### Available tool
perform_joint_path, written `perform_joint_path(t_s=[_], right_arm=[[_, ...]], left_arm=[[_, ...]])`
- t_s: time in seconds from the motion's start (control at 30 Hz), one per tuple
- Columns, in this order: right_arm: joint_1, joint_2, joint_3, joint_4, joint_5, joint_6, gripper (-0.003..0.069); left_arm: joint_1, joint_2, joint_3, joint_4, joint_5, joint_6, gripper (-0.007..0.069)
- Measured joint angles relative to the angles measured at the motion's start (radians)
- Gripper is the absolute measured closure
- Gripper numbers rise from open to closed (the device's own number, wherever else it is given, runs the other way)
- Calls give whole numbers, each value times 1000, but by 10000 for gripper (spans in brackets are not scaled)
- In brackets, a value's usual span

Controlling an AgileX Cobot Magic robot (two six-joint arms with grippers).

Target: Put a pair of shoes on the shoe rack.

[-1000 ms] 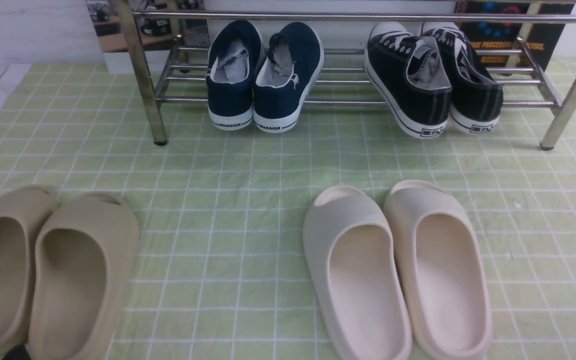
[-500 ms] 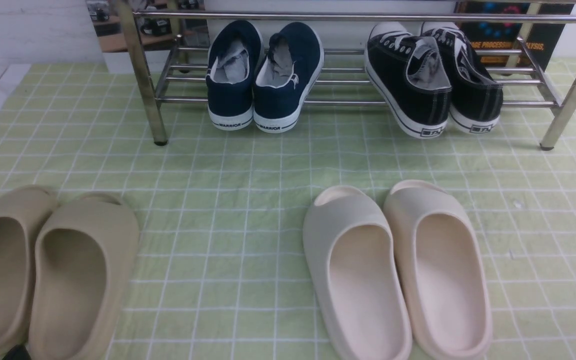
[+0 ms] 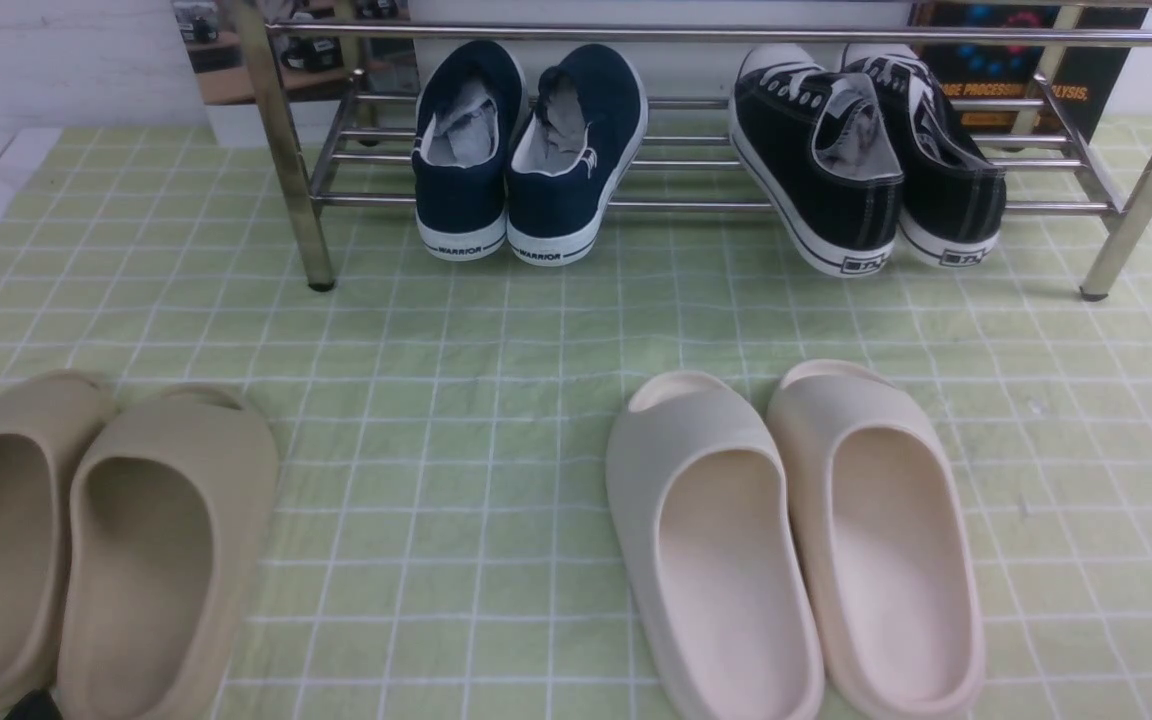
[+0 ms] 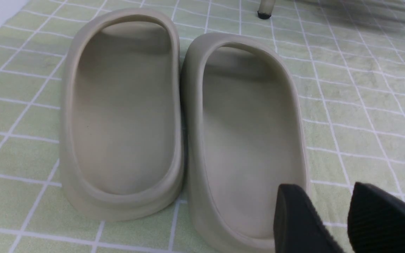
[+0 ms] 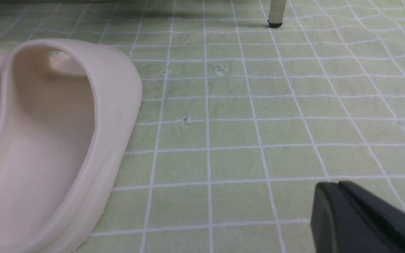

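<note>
The left gripper's fingers (image 4: 304, 218) stand apart, empty; the right gripper's (image 5: 341, 184) are closed together. The black sneakers (image 3: 821, 150) (image 3: 951, 160) sit side by side on the rack (image 3: 696, 206) — toes toward the wall (image 3: 676, 65), heels out over the front bar, long axes slanting from back left to front right.

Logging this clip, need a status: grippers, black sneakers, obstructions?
Left gripper open, empty; right gripper shut. Black sneakers side by side on rack's lower shelf. Cream slides on floor in front.
</note>
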Motion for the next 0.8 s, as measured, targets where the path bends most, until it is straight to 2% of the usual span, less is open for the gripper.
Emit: perform_joint_path(t_s=[0.8], right_arm=[[0, 0, 0, 0, 0, 0, 630]], left_arm=[[0, 0, 0, 0, 0, 0, 386]])
